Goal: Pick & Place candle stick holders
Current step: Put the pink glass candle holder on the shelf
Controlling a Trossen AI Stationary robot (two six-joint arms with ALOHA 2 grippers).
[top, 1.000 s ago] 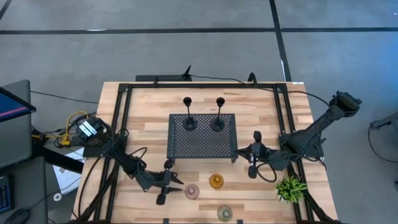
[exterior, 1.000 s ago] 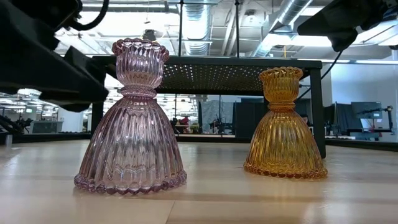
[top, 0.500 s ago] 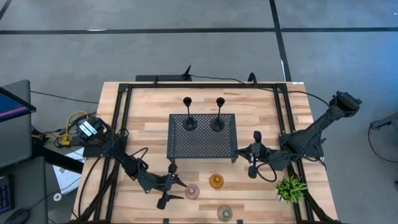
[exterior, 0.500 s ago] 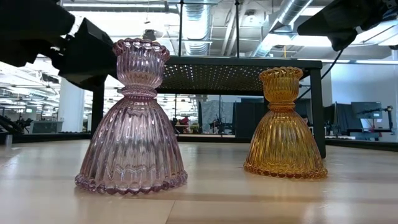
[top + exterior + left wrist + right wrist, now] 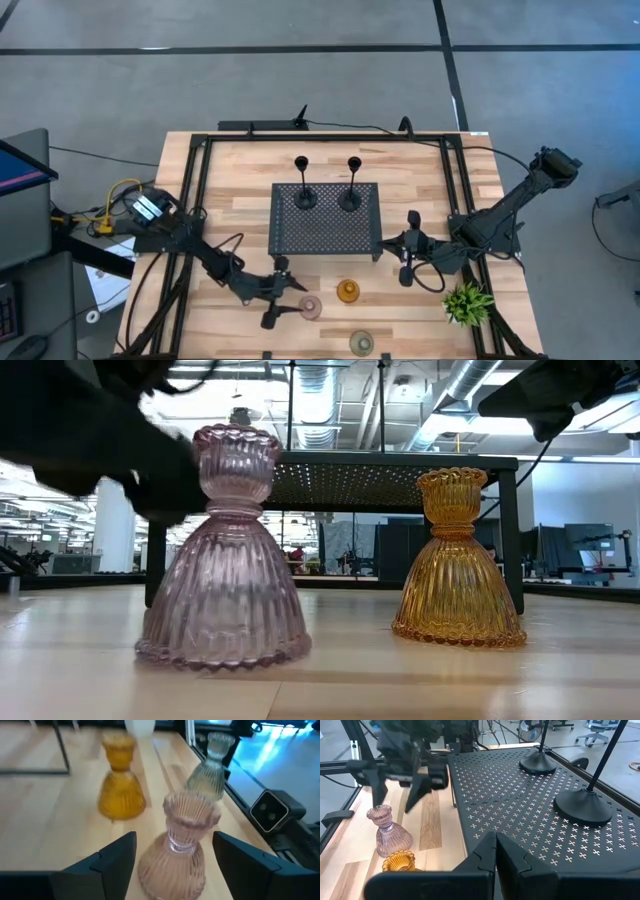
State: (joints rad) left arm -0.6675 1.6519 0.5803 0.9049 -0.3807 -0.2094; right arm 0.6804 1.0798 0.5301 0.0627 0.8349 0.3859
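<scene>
Left gripper (image 5: 285, 299) has advanced toward the ribbed pink glass candle holder (image 5: 309, 307) since the earlier frames; its two dark fingers (image 5: 112, 857) are spread wide and now flank the holder, one on each side, with a gap visible between each finger and the glass in the left wrist view. The pink holder stands upright on the pale wooden table (image 5: 240, 210), slightly shifted in the low view compared with half a second ago.

Just beyond the fingertips stand the ribbed amber glass candle holder (image 5: 120, 785) and the ribbed green glass candle holder (image 5: 212, 764), both upright and apart from the gripper.

Right gripper (image 5: 409, 247) is unchanged beside the black perforated rectangular tray (image 5: 325, 232), fingers pressed together on nothing. Two slim black stemmed candle holders (image 5: 303, 185) stand on the tray's far part.

Hard to make out: the left arm is a dark blur in the low view, covering the pink holder's edge. The stemmed holders' tops are cut off in the right wrist view.
</scene>
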